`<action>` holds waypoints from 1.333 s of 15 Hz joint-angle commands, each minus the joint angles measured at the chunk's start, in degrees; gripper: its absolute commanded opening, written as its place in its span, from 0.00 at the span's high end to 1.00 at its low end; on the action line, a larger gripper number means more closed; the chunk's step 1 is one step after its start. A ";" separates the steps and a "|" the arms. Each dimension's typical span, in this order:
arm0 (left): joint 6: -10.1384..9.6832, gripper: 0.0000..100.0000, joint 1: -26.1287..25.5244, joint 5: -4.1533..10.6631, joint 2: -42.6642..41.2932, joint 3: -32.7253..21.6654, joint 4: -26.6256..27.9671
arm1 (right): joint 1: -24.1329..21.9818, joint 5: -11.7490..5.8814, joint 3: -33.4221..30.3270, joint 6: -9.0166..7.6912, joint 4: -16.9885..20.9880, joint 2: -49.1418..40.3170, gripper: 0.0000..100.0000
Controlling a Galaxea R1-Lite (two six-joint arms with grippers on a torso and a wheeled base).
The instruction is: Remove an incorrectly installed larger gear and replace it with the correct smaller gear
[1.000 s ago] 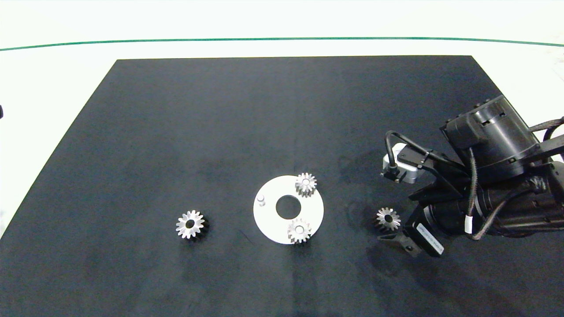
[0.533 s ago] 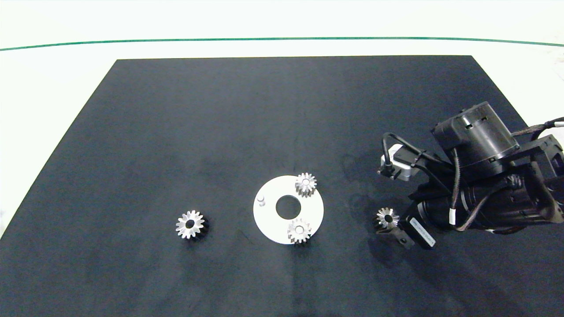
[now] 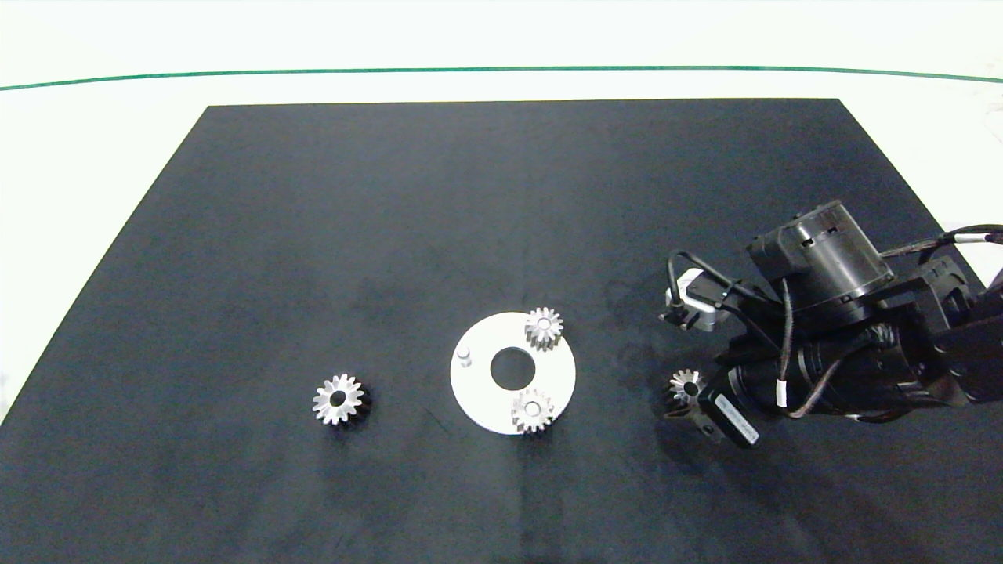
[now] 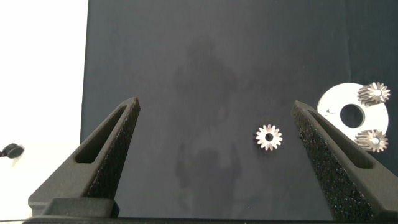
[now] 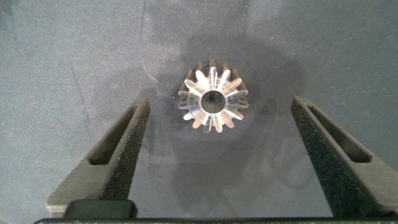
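Note:
The larger gear (image 3: 339,399) lies loose on the black mat, left of the white disc plate (image 3: 479,392); the left wrist view shows this gear (image 4: 268,137) too. Two small gears (image 3: 543,327) (image 3: 532,410) sit on the plate's pegs, and a third peg (image 3: 464,356) stands bare. The smaller gear (image 3: 687,385) lies flat on the mat to the right of the plate. My right gripper (image 5: 221,106) is open and low over the mat, one finger on each side of this gear (image 5: 213,104), not touching it. My left gripper (image 4: 216,106) hangs open well above the mat, holding nothing.
The black mat (image 3: 501,196) covers most of the white table, with a green line (image 3: 501,69) along the far side. The right arm (image 3: 815,368) reaches in from the right edge. The left arm is outside the head view.
The right arm has lowered, so its open fingers now straddle the gear on the right. The gears and the plate have not moved.

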 commanded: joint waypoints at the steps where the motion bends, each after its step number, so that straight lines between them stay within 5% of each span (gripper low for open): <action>1: 0.06 0.00 -0.08 0.14 0.11 0.00 0.20 | 0.05 -0.05 0.29 -0.11 0.10 0.21 0.15; 20: 0.58 0.00 -2.89 0.14 -2.44 0.26 0.55 | 0.05 -0.05 1.44 -0.11 -2.44 1.35 0.54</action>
